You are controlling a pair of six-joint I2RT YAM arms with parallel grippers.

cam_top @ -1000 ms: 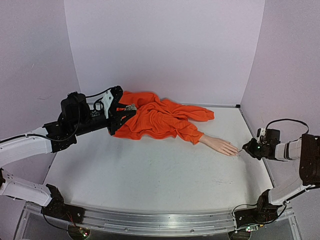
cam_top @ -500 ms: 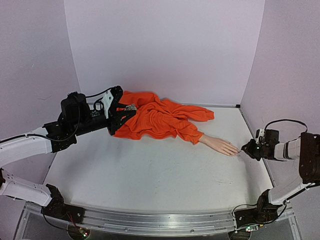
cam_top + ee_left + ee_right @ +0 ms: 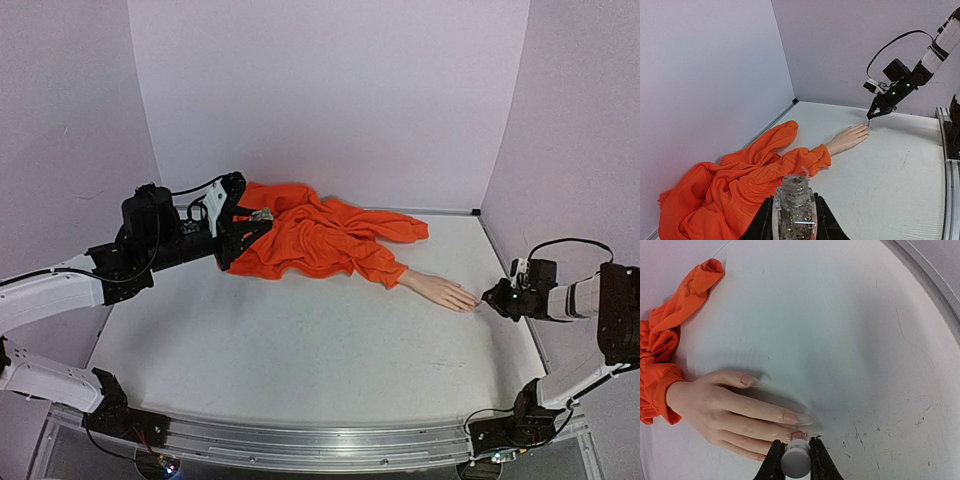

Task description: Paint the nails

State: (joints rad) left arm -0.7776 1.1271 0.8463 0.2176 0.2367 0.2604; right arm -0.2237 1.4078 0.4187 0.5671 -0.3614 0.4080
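**Brush at the fingertips, hand loose on the desk**

The mannequin hand [image 3: 725, 407] lay palm down on the white desk [image 3: 300, 350], near its right edge, fingers pointing towards the right arm. Its wrist ran into an orange sleeve [image 3: 657, 385]. The nails [image 3: 788, 418] looked pale, and wet polish could not be made out.

The right end effector [image 3: 795, 452] was clamped on a white cap [image 3: 795, 465], poised over the middle fingertip. The left wrist view showed a thin brush stem pointing down from it. The cap hid the tip from its own camera, so contact could not be confirmed.

The left end effector [image 3: 794, 225] was closed on a small clear bottle [image 3: 794, 200] with glittery contents, well away, beside the bunched garment [image 3: 310, 235].

Risks, as judged:
- With the tip hidden, a stroke could land on skin or desk instead of nail.
- Nothing visibly pinned the hand, so downward or sideways pressure might shift it.
- The bottle appeared uncapped, so a tilt could spill onto the fabric.
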